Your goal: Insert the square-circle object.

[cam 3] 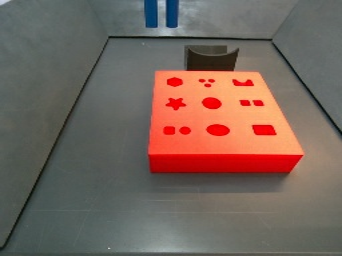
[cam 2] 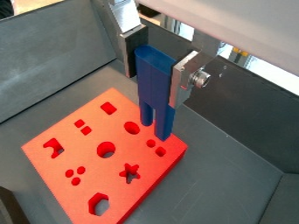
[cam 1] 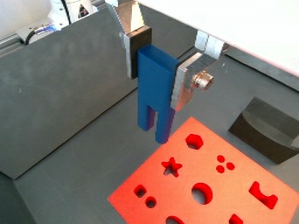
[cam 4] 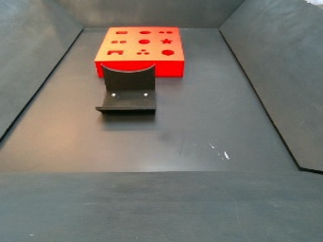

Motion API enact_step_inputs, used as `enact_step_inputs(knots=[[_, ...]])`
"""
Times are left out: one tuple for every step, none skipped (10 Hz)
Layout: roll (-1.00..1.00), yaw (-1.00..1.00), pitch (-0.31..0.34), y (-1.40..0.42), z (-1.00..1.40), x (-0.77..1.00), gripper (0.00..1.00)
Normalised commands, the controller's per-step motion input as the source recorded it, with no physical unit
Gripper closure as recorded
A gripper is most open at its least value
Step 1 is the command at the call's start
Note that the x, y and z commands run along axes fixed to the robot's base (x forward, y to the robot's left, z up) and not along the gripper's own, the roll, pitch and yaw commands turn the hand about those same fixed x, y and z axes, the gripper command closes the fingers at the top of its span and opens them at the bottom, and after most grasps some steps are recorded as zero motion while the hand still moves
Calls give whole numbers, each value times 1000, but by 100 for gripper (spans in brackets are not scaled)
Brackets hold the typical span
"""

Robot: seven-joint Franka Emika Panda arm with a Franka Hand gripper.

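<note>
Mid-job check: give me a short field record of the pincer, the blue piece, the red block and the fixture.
pincer: raised above the floor, shut on the blue piece
blue piece: upright between the fingers, prongs pointing down, not yet in any hole
red block: flat on the floor, shaped holes facing up, all empty
fixture: on the floor beside the red block
side view: only the prongs show, at the top edge

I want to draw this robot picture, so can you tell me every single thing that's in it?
square-circle object: one, blue, held between the gripper's fingers with its two prongs pointing down, up above the floor; only the prongs show in a side view.
red block: one, red, flat on the grey floor, with many shaped holes in its top.
fixture: one, dark, standing on the floor next to the red block.
gripper: one, silver fingers with dark pads, shut on the blue piece.
</note>
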Motion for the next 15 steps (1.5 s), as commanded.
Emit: enact_step_inputs(knots=[[79,0,9,-117,0,0,100],[111,0,157,-171,-277,537,100],[286,0,299,-309,-400,763,100],[300,0,303,-294,-380,771,100],[304,0,300,-289,-380,777,100],[327,0,290,-263,-346,754,100],[301,86,239,-286,-440,689,100],[237,134,99,-346,-477,766,100],[71,186,-59,-203,-574,683,100],[23,223,-154,-183,-631,554,100],[4,194,-187,-374,-477,80,100],[0,171,-210,-343,-311,226,100],[0,97,-276,-214,-480,229,100],[74,29,-149,-11,-406,234,100],[261,0,-93,0,-340,0,100]])
